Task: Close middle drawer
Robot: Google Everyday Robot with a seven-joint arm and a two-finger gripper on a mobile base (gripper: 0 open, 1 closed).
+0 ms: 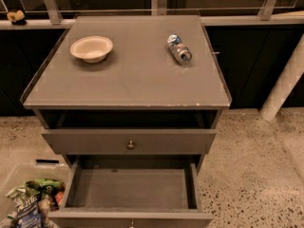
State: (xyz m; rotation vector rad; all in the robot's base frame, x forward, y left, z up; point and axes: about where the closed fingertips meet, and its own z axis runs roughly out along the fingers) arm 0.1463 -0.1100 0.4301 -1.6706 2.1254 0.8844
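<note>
The middle drawer (pixel 130 190) of the grey cabinet stands pulled far out toward me. Its plain grey inside is empty. Its low front panel (pixel 95 218) runs along the bottom edge of the camera view, and only the top of its small knob (pixel 131 225) shows. The gripper is not in view, and no part of the arm shows.
The drawer above (pixel 85 141), with a round knob (pixel 130 145), sits slightly out under the cabinet top (pixel 142 80). A paper bowl (pixel 91 48) and a lying can (pixel 179 49) rest on top. A clear bin of snack bags (pixel 29 201) stands at lower left, and a white post (pixel 284 82) at right.
</note>
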